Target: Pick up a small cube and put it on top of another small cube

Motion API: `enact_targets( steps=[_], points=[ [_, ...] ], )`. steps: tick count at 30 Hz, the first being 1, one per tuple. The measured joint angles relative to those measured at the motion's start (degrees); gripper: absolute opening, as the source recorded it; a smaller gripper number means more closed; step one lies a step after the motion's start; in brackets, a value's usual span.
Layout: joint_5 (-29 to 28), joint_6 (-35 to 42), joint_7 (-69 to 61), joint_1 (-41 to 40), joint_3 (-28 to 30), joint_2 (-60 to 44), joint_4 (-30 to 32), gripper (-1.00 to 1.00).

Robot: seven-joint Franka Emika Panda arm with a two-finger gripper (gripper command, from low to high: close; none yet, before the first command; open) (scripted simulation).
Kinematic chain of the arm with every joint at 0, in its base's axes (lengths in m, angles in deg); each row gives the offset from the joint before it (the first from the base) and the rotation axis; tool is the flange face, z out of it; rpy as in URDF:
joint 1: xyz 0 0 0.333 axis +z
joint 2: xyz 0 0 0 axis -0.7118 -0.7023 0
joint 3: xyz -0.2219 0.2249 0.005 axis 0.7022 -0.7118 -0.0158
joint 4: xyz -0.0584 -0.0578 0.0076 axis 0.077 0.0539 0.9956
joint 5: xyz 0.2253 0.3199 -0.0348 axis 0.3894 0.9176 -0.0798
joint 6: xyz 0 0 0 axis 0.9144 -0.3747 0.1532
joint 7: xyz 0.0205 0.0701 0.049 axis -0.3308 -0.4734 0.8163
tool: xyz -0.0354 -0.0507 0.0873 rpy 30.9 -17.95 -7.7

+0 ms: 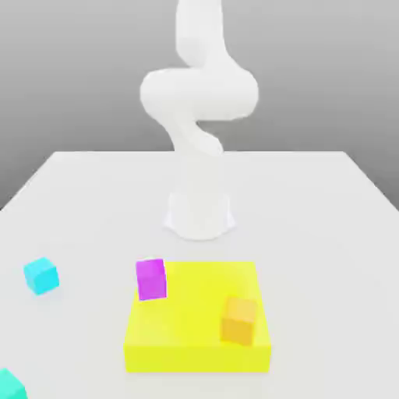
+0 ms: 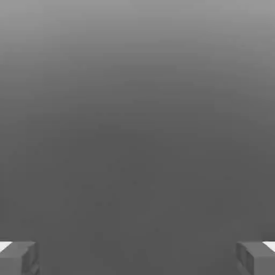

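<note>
The small turquoise cube (image 1: 9, 385) lies on the white table at the front corner on the exterior view's left, cut off by the frame edge. A lighter cyan cube (image 1: 40, 275) sits farther back on the same side. A magenta cube (image 1: 151, 279) and an orange cube (image 1: 238, 319) rest on a flat yellow block (image 1: 199, 343). The white arm (image 1: 199, 101) rises from its base behind the block. In the hand view my gripper (image 2: 137, 258) is open, its grey fingertips (image 2: 19, 258) far apart with nothing between them, facing plain grey background.
The arm's round base (image 1: 199, 214) stands at the table's middle, just behind the yellow block. The white table (image 1: 327, 257) stretches to the exterior view's right.
</note>
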Motion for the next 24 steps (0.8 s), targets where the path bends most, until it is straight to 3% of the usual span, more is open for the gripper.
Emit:
enact_targets(
  steps=[13, 24],
  points=[
    [0.42, -5.56, 2.93, -5.31, 5.36, -27.30, -4.48, 0.00],
    [4.73, -10.15, 2.64, -11.32, 8.83, -50.33, -8.25, 0.00]
  ],
)
